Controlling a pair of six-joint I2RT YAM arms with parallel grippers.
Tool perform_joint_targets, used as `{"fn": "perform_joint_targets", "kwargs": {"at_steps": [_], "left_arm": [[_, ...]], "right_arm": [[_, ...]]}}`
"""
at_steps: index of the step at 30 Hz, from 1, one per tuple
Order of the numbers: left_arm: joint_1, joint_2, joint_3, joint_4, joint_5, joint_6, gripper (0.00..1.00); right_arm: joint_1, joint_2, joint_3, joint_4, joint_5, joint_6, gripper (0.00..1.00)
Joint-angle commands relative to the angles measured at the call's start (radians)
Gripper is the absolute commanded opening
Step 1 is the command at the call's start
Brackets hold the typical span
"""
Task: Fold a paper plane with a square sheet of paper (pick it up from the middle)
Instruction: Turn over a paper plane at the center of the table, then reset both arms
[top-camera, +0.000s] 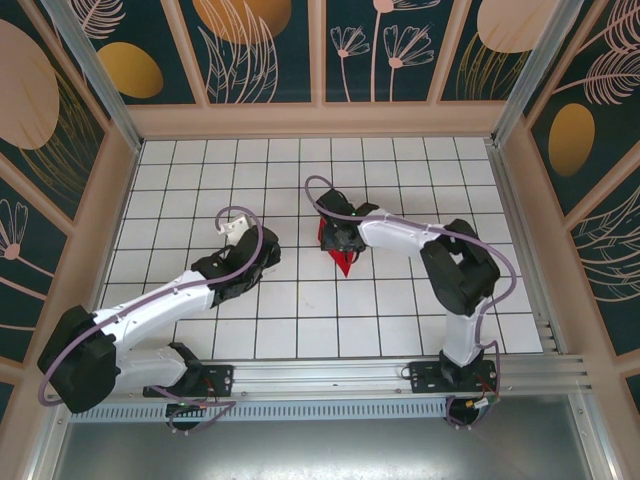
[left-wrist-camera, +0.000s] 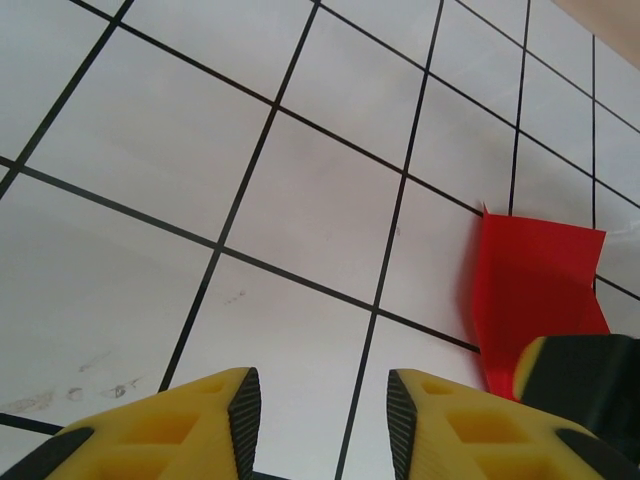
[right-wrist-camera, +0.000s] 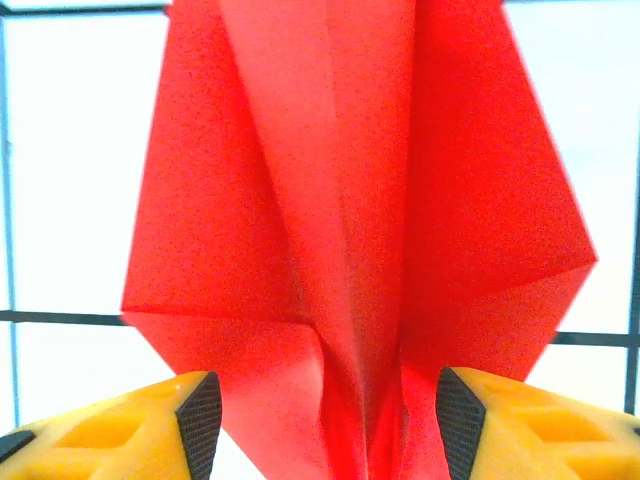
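Straddling the ridge of the paper plane (right-wrist-camera: 340, 200), our right gripper (right-wrist-camera: 320, 420) gapes — ready, we judge, to pinch; our left gripper (left-wrist-camera: 323, 420) hovers aside, likewise parted, empty.

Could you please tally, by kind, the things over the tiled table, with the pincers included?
Folded red paper: 1
Pincers: 2 (left pincer, right pincer)
Total: 3
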Motion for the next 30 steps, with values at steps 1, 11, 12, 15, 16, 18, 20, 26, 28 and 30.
{"fn": "perform_joint_targets", "kwargs": {"at_steps": [1,11,12,15,16,18,20,26,28,30], "left_arm": [[-0.003,-0.014,0.018,0.003,-0.035,0.026,0.42],[-0.003,-0.07,0.02,-0.018,-0.203,0.125,0.63],[-0.003,-0.082,0.014,-0.018,-0.253,0.146,0.74],[-0.002,-0.121,-0.013,-0.009,-0.406,0.211,0.98],[0.003,-0.132,-0.023,-0.004,-0.454,0.231,0.98],[0.033,-0.153,-0.059,0.048,-0.519,0.301,0.99],[0.102,-0.165,-0.092,0.093,-0.52,0.342,0.99],[0.281,-0.17,-0.172,0.224,-0.481,0.455,0.99],[0.318,-0.161,-0.186,0.256,-0.478,0.476,0.99],[0.359,-0.152,-0.211,0.317,-0.46,0.51,0.99]], "right_arm": [[-0.009,-0.103,0.033,-0.038,0.026,0.017,0.63],[-0.123,-0.58,-0.171,0.117,0.368,-0.053,0.73],[-0.165,-0.636,-0.217,0.155,0.405,-0.067,0.76],[-0.301,-0.758,-0.395,0.318,0.489,-0.146,0.87],[-0.339,-0.78,-0.46,0.38,0.505,-0.19,0.89],[-0.417,-0.804,-0.574,0.495,0.516,-0.281,0.99],[-0.493,-0.793,-0.663,0.591,0.484,-0.35,0.99],[-0.652,-0.709,-0.832,0.836,0.275,-0.458,0.99],[-0.682,-0.685,-0.886,0.945,0.193,-0.467,0.99],[-0.702,-0.661,-0.933,1.053,0.126,-0.481,0.99]]}}
